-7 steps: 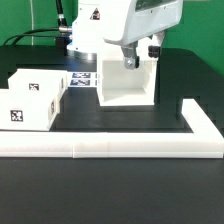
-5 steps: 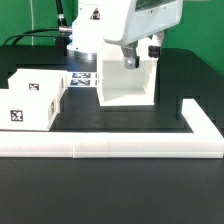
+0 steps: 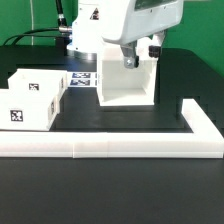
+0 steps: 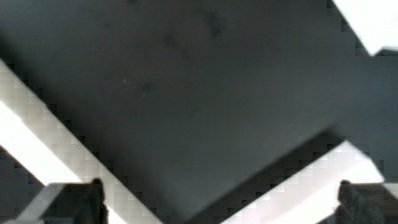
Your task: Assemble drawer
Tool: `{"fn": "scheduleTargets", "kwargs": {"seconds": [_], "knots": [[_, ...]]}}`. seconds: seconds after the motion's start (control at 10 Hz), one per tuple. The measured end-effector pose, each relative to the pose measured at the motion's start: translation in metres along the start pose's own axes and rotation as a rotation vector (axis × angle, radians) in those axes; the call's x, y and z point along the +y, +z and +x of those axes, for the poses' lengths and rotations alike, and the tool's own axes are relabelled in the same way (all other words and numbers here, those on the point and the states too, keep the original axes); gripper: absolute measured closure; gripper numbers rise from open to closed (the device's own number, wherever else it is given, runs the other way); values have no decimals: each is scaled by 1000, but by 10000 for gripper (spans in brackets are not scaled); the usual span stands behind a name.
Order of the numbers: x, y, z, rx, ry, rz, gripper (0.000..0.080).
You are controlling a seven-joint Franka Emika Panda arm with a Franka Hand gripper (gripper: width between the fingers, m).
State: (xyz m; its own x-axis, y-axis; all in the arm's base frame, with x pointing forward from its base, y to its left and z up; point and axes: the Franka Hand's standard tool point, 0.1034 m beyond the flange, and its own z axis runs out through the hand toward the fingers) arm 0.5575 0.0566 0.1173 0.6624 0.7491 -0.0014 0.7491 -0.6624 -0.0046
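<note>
A tall white housing point(image 3: 128, 88) stands mid-table in the exterior view, its open hollow facing up and toward the camera. My gripper point(image 3: 129, 59) hangs in front of its upper rim, fingers clear of the hollow. In the wrist view the gripper point(image 4: 217, 205) is open, its dark fingertips point(image 4: 71, 205) wide apart, with white strips slanting around the dark table top. Two low white tagged boxes sit at the exterior view's left: the drawer point(image 3: 24, 110) in front and a second one point(image 3: 42, 84) behind it. No knob shows.
A white L-shaped fence point(image 3: 120, 148) runs along the front and up the exterior view's right. The marker board point(image 3: 84, 79) lies behind, between the boxes and the housing. The arm's base and cables are at the back.
</note>
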Motion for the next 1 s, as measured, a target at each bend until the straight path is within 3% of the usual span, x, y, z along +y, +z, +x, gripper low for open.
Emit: {"fn": "scheduleTargets", "kwargs": {"seconds": [0.2, 0.3, 0.4, 0.8, 1.0], "knots": [[-37, -11, -17, 33, 211, -42, 150], [-54, -16, -21, 22, 267, -42, 150], [-60, -24, -21, 20, 281, -45, 150], [-57, -18, -22, 16, 267, -41, 150], [-80, -15, -32, -3, 463, -37, 150]]}}
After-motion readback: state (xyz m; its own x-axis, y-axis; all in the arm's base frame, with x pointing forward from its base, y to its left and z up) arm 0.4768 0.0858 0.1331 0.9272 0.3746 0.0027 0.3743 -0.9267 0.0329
